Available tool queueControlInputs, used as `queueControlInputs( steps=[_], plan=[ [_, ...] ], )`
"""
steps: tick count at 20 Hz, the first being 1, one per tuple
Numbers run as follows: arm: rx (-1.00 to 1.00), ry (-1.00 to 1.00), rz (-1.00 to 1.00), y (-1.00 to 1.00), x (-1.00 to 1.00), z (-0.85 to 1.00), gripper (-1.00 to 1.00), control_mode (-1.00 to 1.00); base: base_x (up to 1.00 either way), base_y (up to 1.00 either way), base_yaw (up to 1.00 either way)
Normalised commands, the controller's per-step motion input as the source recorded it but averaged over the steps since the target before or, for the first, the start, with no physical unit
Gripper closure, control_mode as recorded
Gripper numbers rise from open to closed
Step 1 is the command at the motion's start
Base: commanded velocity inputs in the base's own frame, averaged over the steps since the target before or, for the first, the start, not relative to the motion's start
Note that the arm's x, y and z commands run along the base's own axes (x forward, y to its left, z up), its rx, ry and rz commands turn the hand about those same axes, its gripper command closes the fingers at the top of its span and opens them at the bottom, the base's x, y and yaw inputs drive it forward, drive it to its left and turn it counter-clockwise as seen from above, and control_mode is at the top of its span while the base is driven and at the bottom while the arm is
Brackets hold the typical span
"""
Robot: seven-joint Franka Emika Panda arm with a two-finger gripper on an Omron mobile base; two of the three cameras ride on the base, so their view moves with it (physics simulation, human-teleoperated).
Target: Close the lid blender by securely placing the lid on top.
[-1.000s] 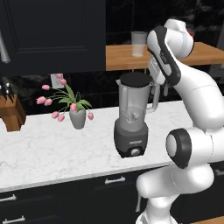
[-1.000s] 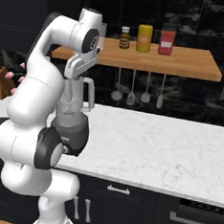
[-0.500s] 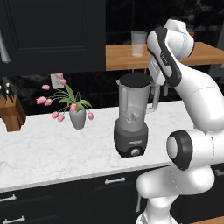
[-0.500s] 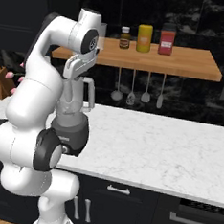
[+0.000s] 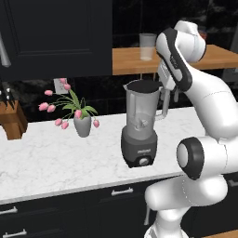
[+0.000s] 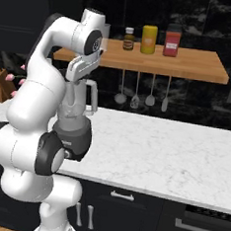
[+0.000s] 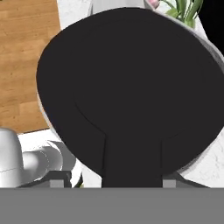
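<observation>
Gripper [image 5: 163, 85] is positioned at the rim of the blender [image 5: 141, 124], and whether its fingers are spread or pinching cannot be told from the pictures. The lid [image 7: 127, 87] is seen lying flat over the jar's mouth, its face level and its tab directed toward the gripper, along the line of the hand. The blender is stood upright on the white marble counter [image 5: 51, 158], handle turned toward the arm, near a vase of pink tulips [image 5: 76, 115].

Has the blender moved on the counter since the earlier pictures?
No. The blender stands at the same spot, right of the flower vase, with the lid at its mouth.
</observation>
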Motion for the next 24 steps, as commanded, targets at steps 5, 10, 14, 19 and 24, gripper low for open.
queueControlInputs(
  steps=[5,10,14,19,24],
  plan=[
    [0.00,-0.01,0.00,0.00,-0.03,0.13,-1.00,-1.00,0.00,0.00,0.00],
    [0.00,-0.21,0.00,0.00,-0.36,0.21,-1.00,-1.00,0.00,0.00,0.00],
    [0.00,-0.37,0.00,0.00,-0.76,0.30,-1.00,-1.00,0.00,0.00,0.00],
    [0.00,-0.52,0.00,-0.26,-1.00,0.10,-1.00,-1.00,0.00,0.00,0.00],
    [0.00,-0.54,0.00,-0.46,-1.00,-0.01,-1.00,-1.00,0.00,0.00,0.00]
  ],
)
